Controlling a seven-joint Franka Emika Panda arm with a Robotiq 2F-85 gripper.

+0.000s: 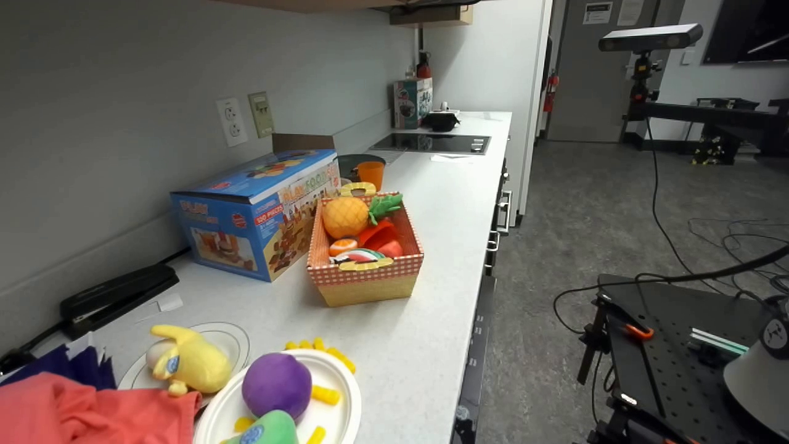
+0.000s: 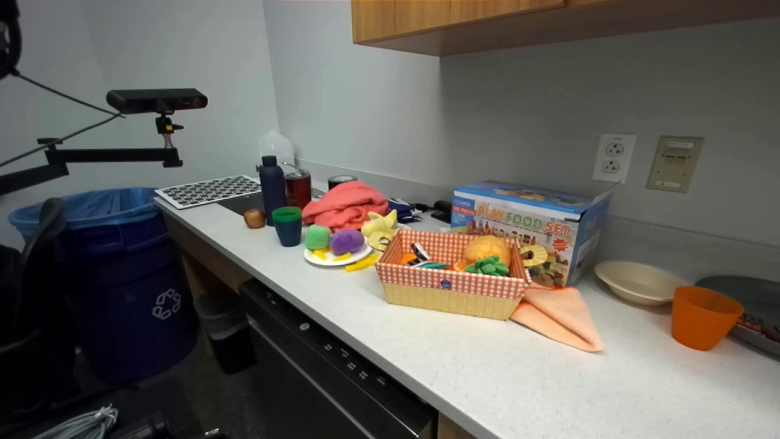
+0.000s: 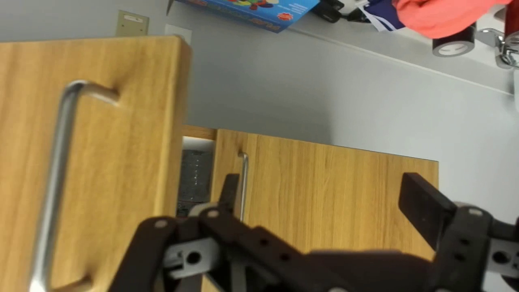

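My gripper (image 3: 320,180) shows in the wrist view with its two black fingers wide apart and nothing between them. The picture looks upside down. Behind the fingers is a wooden cabinet door (image 3: 324,194) with a thin metal handle (image 3: 244,182). The left finger overlaps the view close to this handle; I cannot tell whether they touch. Another wooden door (image 3: 134,154) with a metal handle (image 3: 58,174) stands nearer the camera at left. Between the doors a gap shows a dark cabinet inside (image 3: 196,174). The gripper is out of view in both exterior views.
On the counter (image 2: 396,341) stand a checked basket (image 2: 451,296) holding toy food, a play food box (image 1: 246,216), an orange cup (image 2: 704,317), a white plate (image 1: 345,394) with plush toys, a red cloth (image 2: 347,204) and a dark bottle (image 2: 272,189). The upper cabinet (image 2: 463,24) overhangs it.
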